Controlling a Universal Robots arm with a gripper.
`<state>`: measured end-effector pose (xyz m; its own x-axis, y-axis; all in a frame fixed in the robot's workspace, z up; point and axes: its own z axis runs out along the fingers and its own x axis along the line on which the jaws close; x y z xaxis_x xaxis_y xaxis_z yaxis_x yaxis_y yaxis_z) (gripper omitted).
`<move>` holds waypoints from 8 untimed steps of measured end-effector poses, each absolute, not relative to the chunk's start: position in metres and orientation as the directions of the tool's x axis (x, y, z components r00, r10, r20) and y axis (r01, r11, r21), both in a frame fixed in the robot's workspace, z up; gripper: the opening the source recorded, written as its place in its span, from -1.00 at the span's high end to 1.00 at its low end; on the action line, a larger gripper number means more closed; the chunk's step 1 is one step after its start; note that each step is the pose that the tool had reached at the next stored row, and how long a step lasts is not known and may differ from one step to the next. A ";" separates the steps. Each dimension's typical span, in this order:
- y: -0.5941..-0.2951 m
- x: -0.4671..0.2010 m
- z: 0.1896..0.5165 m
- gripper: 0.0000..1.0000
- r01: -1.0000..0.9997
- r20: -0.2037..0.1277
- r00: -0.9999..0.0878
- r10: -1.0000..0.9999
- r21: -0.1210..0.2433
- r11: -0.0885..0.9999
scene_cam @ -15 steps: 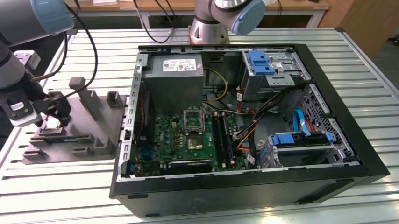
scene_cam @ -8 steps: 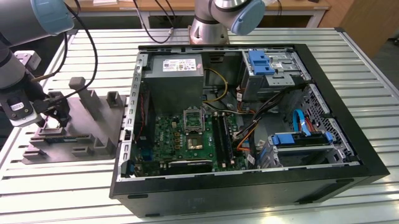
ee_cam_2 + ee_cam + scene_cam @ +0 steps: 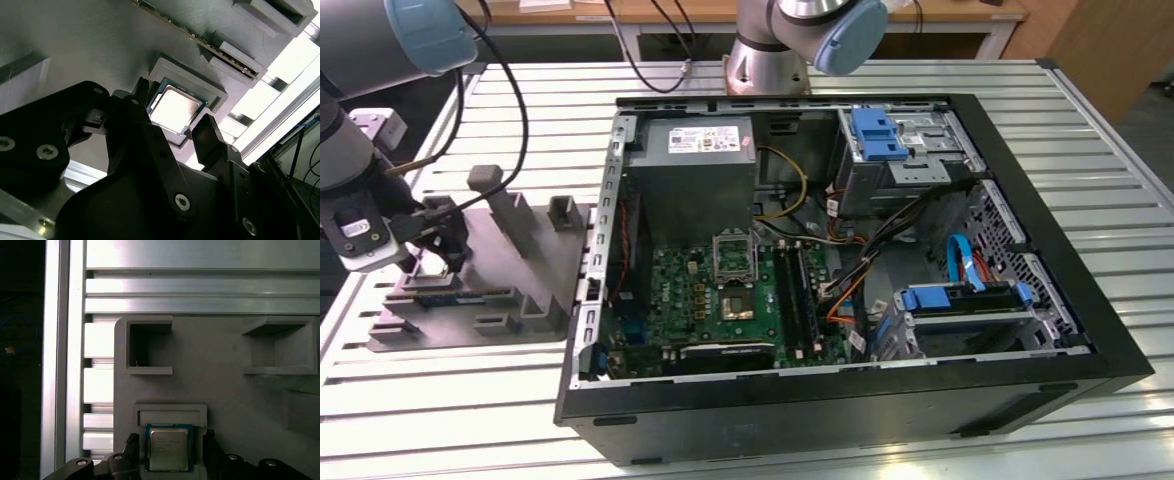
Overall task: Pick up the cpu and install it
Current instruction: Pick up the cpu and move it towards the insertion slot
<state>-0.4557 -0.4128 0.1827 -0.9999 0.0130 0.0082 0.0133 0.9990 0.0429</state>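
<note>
pincer (image 3: 172,106) is open on either side of the cpu (image 3: 176,104).

You've got the cpu (image 3: 168,448) lying flat, silvery top up, seated in the grey holder (image 3: 225,390) recess

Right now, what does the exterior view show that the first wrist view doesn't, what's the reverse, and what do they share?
The exterior view adds the open computer case and its green circuit board with the dark socket. The first wrist view adds the cpu lying flat in its recess, with the fingers on either side and gaps showing. Both share the gripper, open and low over the grey holder, on the slatted metal table.
</note>
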 end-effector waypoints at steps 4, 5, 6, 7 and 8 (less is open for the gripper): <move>-0.413 -0.456 0.183 -0.24 0.013 0.008 -1.000 0.013 0.043 0.999; -0.413 -0.456 0.183 -0.24 0.013 0.008 -1.000 0.013 0.043 0.999; -0.413 -0.456 0.183 -0.24 0.013 0.008 -1.000 0.013 0.043 0.999; -0.413 -0.456 0.183 -0.24 0.013 0.008 -1.000 0.012 0.043 0.999; -0.413 -0.456 0.183 -0.24 0.012 0.008 -1.000 0.012 0.043 0.999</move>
<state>-0.4561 -0.4128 0.1827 -0.9999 0.0119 0.0081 0.0123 0.9990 0.0429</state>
